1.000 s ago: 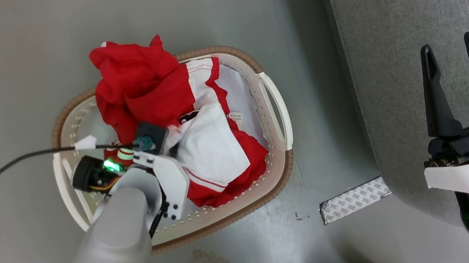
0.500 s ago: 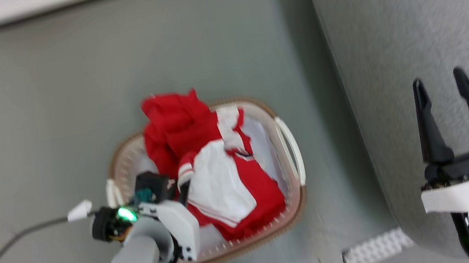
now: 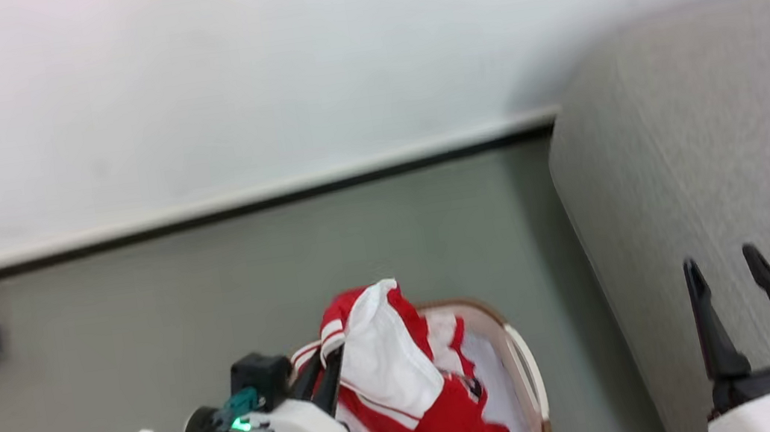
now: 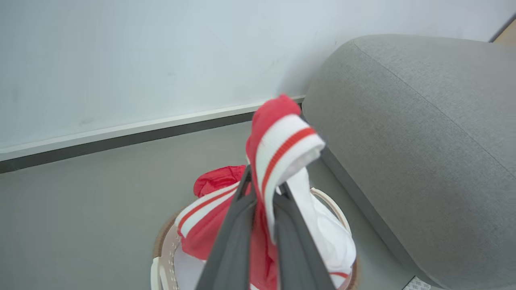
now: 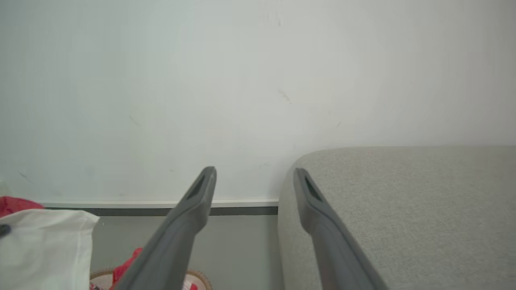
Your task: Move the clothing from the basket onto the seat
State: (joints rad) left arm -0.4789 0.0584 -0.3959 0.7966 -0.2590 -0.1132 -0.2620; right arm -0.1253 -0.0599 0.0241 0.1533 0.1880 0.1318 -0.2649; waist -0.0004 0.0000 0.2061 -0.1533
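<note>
Lifted since a second ago, the left claw [image 4: 264,181] is clamped on the clothing [image 4: 282,141] by its striped edge; the rest hangs below it into the basket [image 3: 527,369]. That thin pinch may slip before reaching the seat [image 3: 724,161] to its right. The right claw [image 3: 733,280] gapes empty.

Domestic-type rm, prob living rm or mock-up: lt grey fabric sofa [image 3: 707,148] by plain white wall [image 3: 258,60] w/ skirting board [image 3: 239,195], smooth grey floor [image 3: 140,295], plastic laundry basket [image 3: 530,376] of red/white clothing [image 3: 391,366] on it.
</note>
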